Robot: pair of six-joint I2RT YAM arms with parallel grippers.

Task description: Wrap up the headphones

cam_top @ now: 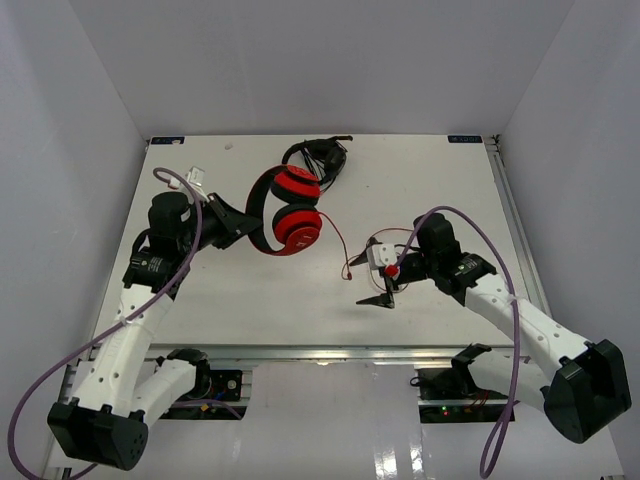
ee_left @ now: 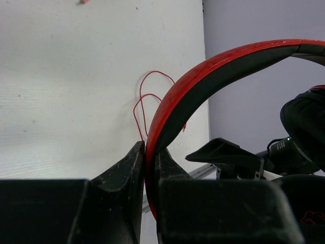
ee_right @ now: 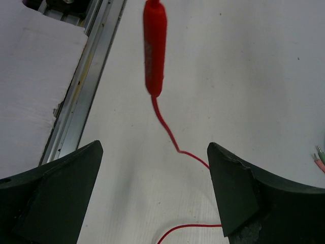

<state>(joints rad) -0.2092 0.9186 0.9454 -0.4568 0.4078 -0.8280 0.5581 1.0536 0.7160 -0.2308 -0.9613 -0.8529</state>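
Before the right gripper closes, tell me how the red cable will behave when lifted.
The cable is probably floppy: it is thin and lies in loose curves. It looks light, so it should lift easily but sag either side of a grip. The thicker red piece on it would likely dangle and swing.

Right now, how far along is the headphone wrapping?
Done: the left end effector is shut on the headphones' red headband. In hand: the right end effector, open, hangs over the loose cable near its thick red section. Left: all the wrapping; the cable trails across the table, with no turn around the headphones visible.
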